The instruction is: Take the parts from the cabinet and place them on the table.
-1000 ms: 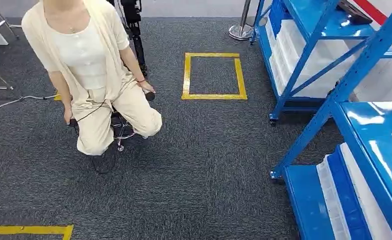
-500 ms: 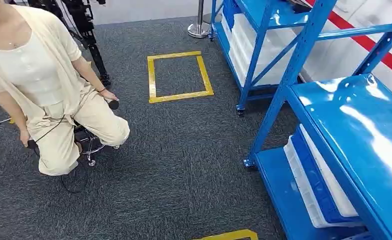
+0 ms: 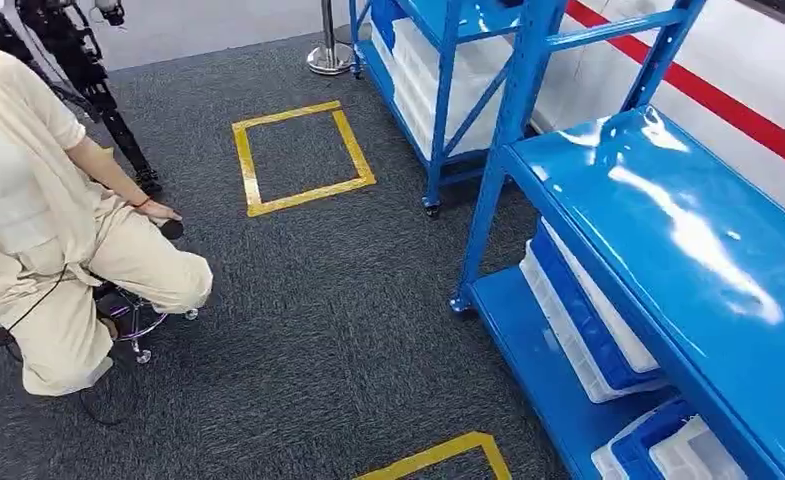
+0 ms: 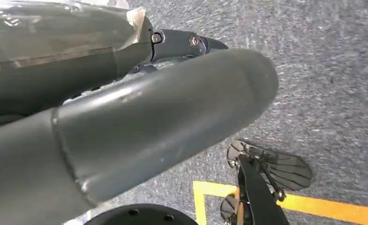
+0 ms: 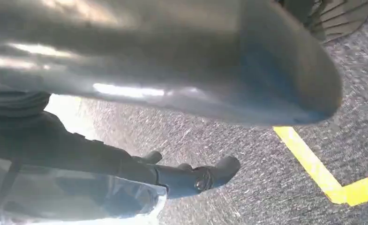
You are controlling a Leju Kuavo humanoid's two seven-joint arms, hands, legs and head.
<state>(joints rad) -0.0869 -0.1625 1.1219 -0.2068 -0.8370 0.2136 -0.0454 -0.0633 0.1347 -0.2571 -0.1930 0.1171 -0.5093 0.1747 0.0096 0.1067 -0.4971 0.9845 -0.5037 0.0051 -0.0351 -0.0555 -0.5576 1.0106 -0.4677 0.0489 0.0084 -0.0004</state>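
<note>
Left hand (image 4: 125,126) and right hand (image 5: 172,70) hang over the carpet; both are open and empty. Parts bins (image 3: 588,320) sit on the rack's (image 3: 668,250) lower right shelf. Hazard: the seated person (image 3: 58,250), left, is near the walking path.

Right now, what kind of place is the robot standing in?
Probably a warehouse-style test area: blue metal shelving racks holding white and blue plastic bins, and yellow tape squares marked on grey carpet.

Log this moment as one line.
phase: approaching rack | left hand: holds nothing | right hand: holds nothing | bins on lower shelf | person seated on left
</note>
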